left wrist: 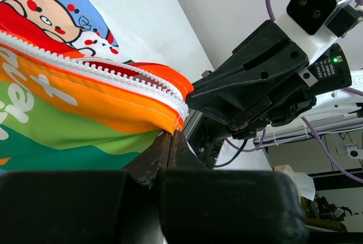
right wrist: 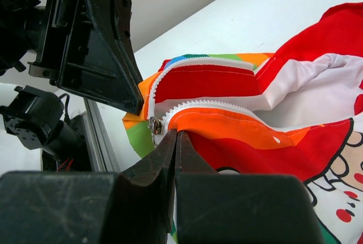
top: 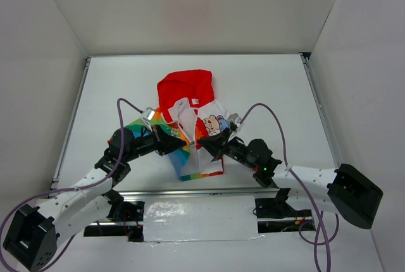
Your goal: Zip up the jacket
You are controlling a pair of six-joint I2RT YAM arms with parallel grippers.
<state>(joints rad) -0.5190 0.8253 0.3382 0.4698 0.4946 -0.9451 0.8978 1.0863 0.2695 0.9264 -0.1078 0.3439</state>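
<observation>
The jacket (top: 193, 126) lies mid-table, lower end nearest me: red hood (top: 186, 87) at the far end, rainbow stripes (top: 147, 126) on the left, cartoon print (top: 213, 124) on the right. Its front is open, with white zipper teeth (left wrist: 108, 72) along each edge. My left gripper (top: 179, 143) is shut on the orange bottom corner (left wrist: 161, 116) of the striped side. My right gripper (top: 207, 147) is shut on the orange hem (right wrist: 227, 130) of the other side, its tips right beside the metal zipper slider (right wrist: 155, 125). The two grippers nearly touch, tip to tip.
White walls enclose the table on three sides. A metal rail (top: 190, 191) runs along the near edge, with a foil-covered plate (top: 199, 218) on my side of it. Purple cables (top: 278, 133) loop over both arms.
</observation>
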